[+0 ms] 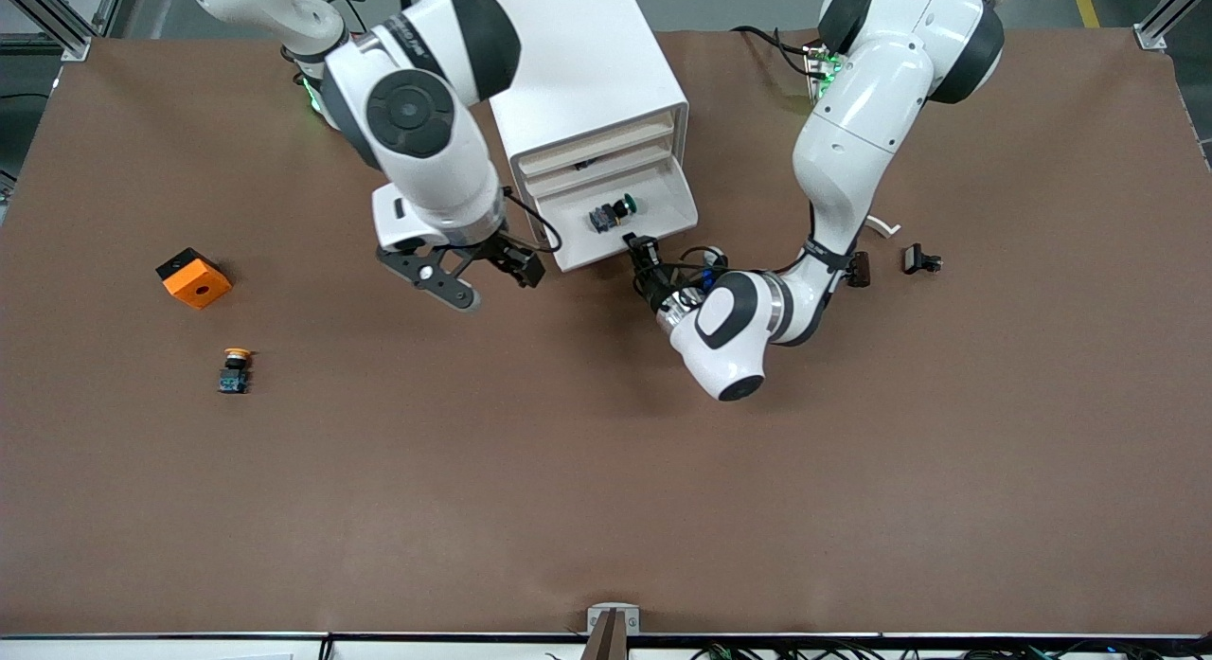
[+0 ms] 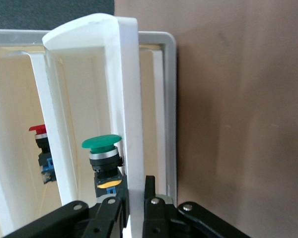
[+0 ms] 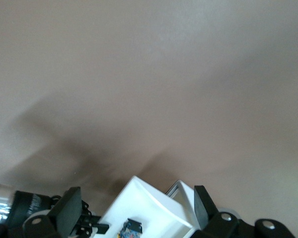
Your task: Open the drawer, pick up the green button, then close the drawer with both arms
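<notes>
The white cabinet (image 1: 578,63) stands at the robots' edge of the table. Its lowest drawer (image 1: 663,201) is pulled out. The green-capped button (image 1: 614,212) lies inside on its side. My left gripper (image 1: 636,246) is shut on the drawer's front wall (image 2: 124,99), one finger on each face. The button (image 2: 102,148) sits just inside that wall. My right gripper (image 1: 488,279) hangs open and empty over the table beside the drawer, toward the right arm's end. In the right wrist view its open fingers (image 3: 69,210) frame the drawer (image 3: 149,206) and the button's dark body (image 3: 131,229).
An orange cube with a hole (image 1: 194,277) and an orange-yellow capped button (image 1: 235,368) lie toward the right arm's end. Small black parts (image 1: 921,259) and a white piece (image 1: 882,226) lie beside the left arm. A red-capped button (image 2: 38,130) shows deeper inside the cabinet.
</notes>
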`<act>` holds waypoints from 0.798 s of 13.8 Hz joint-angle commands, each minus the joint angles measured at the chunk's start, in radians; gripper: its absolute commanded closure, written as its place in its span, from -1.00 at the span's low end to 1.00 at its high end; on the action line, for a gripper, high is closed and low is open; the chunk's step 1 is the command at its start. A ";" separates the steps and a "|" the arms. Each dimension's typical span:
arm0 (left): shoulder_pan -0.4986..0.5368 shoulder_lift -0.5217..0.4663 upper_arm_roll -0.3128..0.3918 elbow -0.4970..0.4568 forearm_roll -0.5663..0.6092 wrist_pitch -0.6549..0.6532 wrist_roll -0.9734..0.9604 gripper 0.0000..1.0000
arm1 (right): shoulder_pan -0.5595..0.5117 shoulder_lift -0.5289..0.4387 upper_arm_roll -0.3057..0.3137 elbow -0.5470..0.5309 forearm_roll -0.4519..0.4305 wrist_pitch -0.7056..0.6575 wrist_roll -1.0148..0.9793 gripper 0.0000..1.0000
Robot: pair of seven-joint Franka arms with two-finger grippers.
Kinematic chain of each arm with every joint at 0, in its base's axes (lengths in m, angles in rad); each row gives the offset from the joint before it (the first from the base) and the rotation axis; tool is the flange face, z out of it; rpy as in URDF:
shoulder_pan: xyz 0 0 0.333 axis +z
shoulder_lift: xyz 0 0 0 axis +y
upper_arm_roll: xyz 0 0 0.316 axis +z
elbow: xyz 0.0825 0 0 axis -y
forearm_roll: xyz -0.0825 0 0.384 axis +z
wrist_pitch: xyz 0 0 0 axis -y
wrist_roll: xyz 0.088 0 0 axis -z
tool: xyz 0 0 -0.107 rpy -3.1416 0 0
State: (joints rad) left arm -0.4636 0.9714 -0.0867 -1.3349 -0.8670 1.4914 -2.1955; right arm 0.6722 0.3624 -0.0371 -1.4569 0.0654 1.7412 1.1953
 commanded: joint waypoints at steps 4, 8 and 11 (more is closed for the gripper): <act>0.069 -0.005 0.028 0.063 -0.003 -0.011 0.088 1.00 | 0.142 0.079 -0.009 0.023 0.013 0.096 0.249 -1.00; 0.112 0.000 0.057 0.063 0.002 -0.011 0.203 1.00 | 0.210 0.135 -0.009 0.020 0.046 0.152 0.288 -1.00; 0.112 -0.002 0.062 0.060 0.003 -0.011 0.233 -0.22 | 0.233 0.180 -0.009 0.020 0.108 0.220 0.290 -1.00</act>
State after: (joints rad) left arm -0.3699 0.9716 -0.0505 -1.2905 -0.8713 1.5075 -2.0253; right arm 0.8930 0.5130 -0.0364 -1.4573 0.1338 1.9327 1.4747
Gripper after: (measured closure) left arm 0.802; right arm 0.000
